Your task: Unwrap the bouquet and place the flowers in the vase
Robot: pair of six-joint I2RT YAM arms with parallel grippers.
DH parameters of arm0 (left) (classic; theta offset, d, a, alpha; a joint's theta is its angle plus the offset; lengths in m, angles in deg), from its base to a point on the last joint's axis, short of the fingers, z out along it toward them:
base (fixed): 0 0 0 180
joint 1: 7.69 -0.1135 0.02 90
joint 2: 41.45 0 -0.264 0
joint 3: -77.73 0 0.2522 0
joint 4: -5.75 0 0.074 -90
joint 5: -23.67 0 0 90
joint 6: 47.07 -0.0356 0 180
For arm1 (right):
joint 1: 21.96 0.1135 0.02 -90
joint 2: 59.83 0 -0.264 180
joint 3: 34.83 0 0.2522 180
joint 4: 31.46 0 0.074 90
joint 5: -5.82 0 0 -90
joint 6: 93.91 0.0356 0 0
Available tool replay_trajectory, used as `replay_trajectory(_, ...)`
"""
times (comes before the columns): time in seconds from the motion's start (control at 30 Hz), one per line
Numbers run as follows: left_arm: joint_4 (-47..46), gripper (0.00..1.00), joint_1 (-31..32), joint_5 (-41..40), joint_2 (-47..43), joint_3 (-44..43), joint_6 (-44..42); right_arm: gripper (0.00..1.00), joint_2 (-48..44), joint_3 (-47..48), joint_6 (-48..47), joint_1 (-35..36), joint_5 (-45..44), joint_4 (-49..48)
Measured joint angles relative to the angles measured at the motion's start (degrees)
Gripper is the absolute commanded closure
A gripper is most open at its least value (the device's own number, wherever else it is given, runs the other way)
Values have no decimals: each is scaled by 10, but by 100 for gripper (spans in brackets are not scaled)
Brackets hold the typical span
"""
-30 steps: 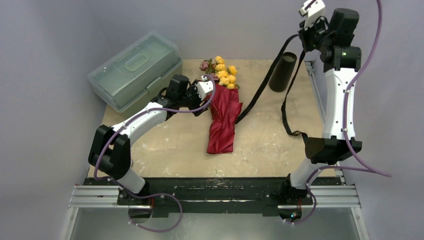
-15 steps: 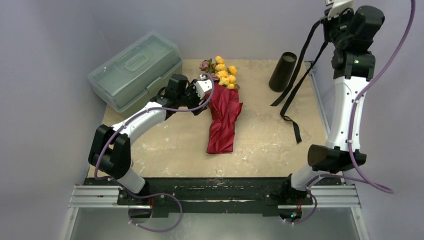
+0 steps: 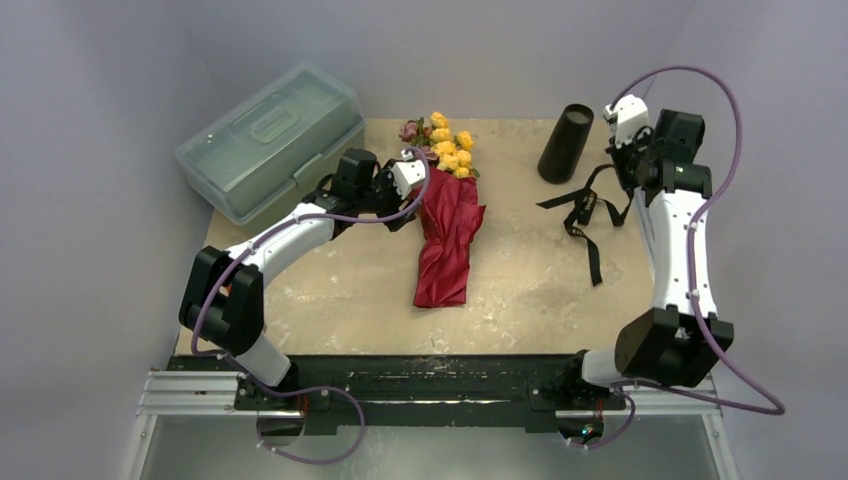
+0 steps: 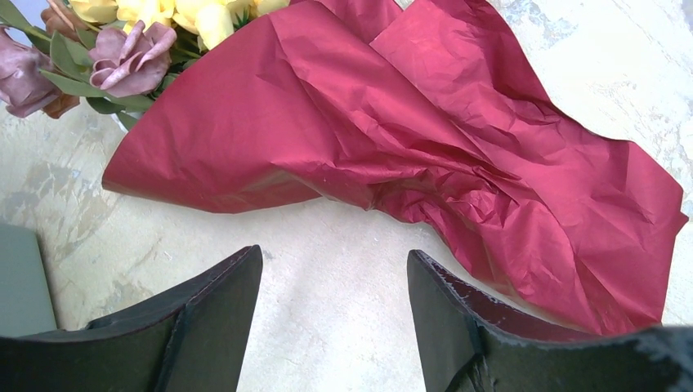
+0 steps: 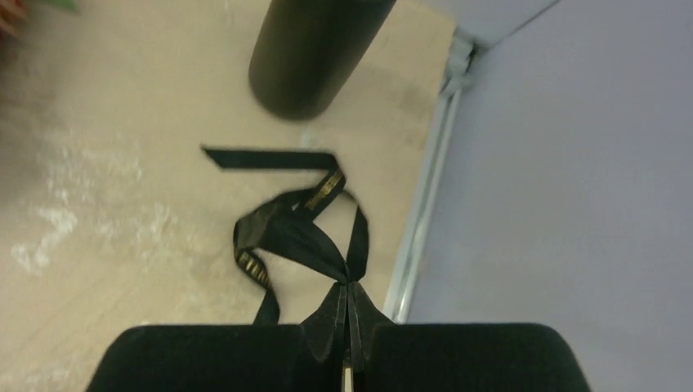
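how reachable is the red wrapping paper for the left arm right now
Probably yes: the left gripper is open and low beside the red paper, with only bare table between them.
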Motion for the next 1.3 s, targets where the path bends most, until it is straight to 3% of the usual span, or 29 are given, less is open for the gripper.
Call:
replay_trajectory(0.17, 1, 35, 0, 2, 0, 0, -2, 100, 82, -44, -23, -23, 17, 48)
replay_trajectory(0.43, 5, 35, -1, 2, 0, 0, -2, 83, 219, -56, -51, -25, 46, 90)
replay_trajectory(0.5, 6, 35, -1, 2, 0, 0, -3, 68, 233, -65, -52, -25, 49, 88)
replay_trajectory(0.57, 9, 35, -2, 2, 0, 0, -4, 43, 239, -77, -49, -25, 54, 85)
replay_trajectory(0.63, 11, 35, -3, 2, 0, 0, -6, 25, 242, -92, -47, -25, 58, 76)
replay_trajectory(0.73, 13, 35, -4, 2, 0, 0, -7, 14, 243, -111, -43, -25, 60, 56)
replay_trajectory(0.87, 14, 35, -4, 2, 0, 0, -7, 11, 258, -118, -38, -25, 64, 35)
replay_trajectory(1.0, 18, 35, -5, 4, 0, 0, -7, 18, 290, -119, -32, -25, 62, 7)
replay_trajectory(1.13, 22, 36, -8, 4, 0, -3, -7, 55, 309, -124, -26, -25, 58, -20)
replay_trajectory(1.23, 22, 36, -13, 4, 1, -12, -1, 97, 313, -123, -13, -25, 57, -40)
replay_trajectory(1.3, 22, 36, -19, 5, 5, -21, 4, 100, 314, -122, -2, -25, 55, -49)
